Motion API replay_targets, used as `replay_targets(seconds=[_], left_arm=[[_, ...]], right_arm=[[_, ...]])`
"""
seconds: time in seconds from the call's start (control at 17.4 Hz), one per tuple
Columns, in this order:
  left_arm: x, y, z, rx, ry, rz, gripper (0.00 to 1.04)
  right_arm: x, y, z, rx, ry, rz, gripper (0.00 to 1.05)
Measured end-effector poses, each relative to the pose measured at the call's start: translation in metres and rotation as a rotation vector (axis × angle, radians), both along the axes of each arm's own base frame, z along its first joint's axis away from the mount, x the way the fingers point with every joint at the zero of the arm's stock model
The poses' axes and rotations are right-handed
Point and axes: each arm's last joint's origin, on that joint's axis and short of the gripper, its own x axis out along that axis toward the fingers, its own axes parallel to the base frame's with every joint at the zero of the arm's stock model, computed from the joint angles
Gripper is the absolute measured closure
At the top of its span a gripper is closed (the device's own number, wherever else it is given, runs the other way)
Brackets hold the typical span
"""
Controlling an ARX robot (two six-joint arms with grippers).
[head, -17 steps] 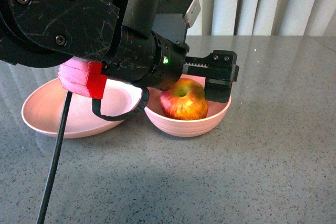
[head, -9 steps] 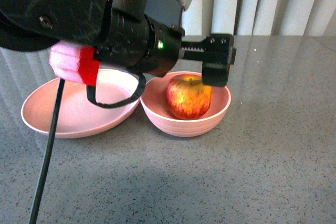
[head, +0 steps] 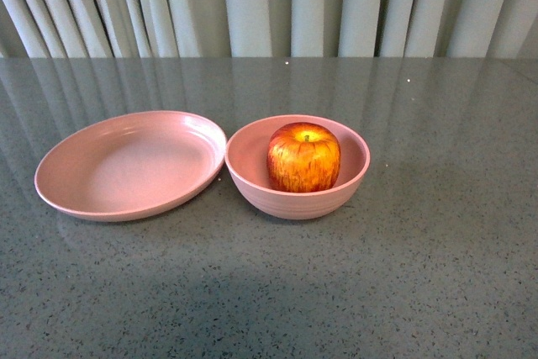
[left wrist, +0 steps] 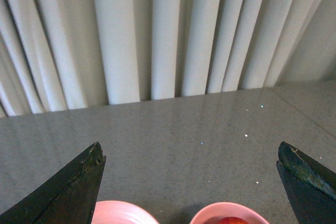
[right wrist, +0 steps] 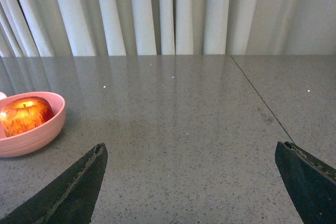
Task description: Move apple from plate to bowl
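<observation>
The red and yellow apple (head: 303, 157) stands upright inside the deep pink bowl (head: 345, 192) at the table's middle. Touching the bowl's left side lies the shallow pink plate (head: 126, 166), with nothing on it. Neither arm shows in the front view. My left gripper (left wrist: 191, 153) is open, raised and pulled back, with the bowl's rim (left wrist: 210, 214) and the apple's top (left wrist: 232, 220) at the picture's edge between its fingers. My right gripper (right wrist: 191, 153) is open over bare table, well to the right of the bowl (right wrist: 37, 135) and apple (right wrist: 25, 115).
The grey speckled table (head: 437, 275) runs to pale pleated curtains (head: 277, 6) at the back. A seam (right wrist: 260, 98) crosses the tabletop in the right wrist view.
The left arm has let go of the apple and drawn back out of the front view. The apple now stands upright in the bowl.
</observation>
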Motion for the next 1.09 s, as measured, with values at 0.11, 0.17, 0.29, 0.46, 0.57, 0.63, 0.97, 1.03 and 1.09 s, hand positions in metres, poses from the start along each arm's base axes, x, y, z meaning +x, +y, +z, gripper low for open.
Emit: replay_targets(seconds=[0.11, 0.17, 0.29, 0.46, 0.57, 0.63, 0.97, 1.03, 1.09], left_arm=[[-0.027, 0.024, 0.011, 0.004, -0.081, 0.199, 0.19], [-0.038, 0.036, -0.001, 0.008, -0.085, 0.287, 0.30], [-0.054, 0.056, -0.045, 0.042, -0.019, 0.324, 0.54], [-0.077, 0.072, -0.071, 0.038, -0.030, 0.320, 0.84], [-0.089, 0.079, -0.082, 0.036, -0.036, 0.318, 1.02], [-0.094, 0.083, -0.091, 0.041, -0.023, 0.320, 1.03], [-0.122, 0.102, -0.120, 0.044, -0.016, 0.308, 1.04], [-0.125, 0.106, -0.122, 0.044, -0.013, 0.330, 1.04], [-0.129, 0.106, -0.124, 0.043, -0.022, 0.329, 1.04]], right_arm=[[0.000, 0.000, 0.000, 0.000, 0.000, 0.000, 0.07], [0.000, 0.000, 0.000, 0.000, 0.000, 0.000, 0.07], [0.000, 0.000, 0.000, 0.000, 0.000, 0.000, 0.07], [0.000, 0.000, 0.000, 0.000, 0.000, 0.000, 0.07], [0.000, 0.000, 0.000, 0.000, 0.000, 0.000, 0.07], [0.000, 0.000, 0.000, 0.000, 0.000, 0.000, 0.07], [0.000, 0.000, 0.000, 0.000, 0.000, 0.000, 0.07], [0.000, 0.000, 0.000, 0.000, 0.000, 0.000, 0.07], [0.000, 0.000, 0.000, 0.000, 0.000, 0.000, 0.07]])
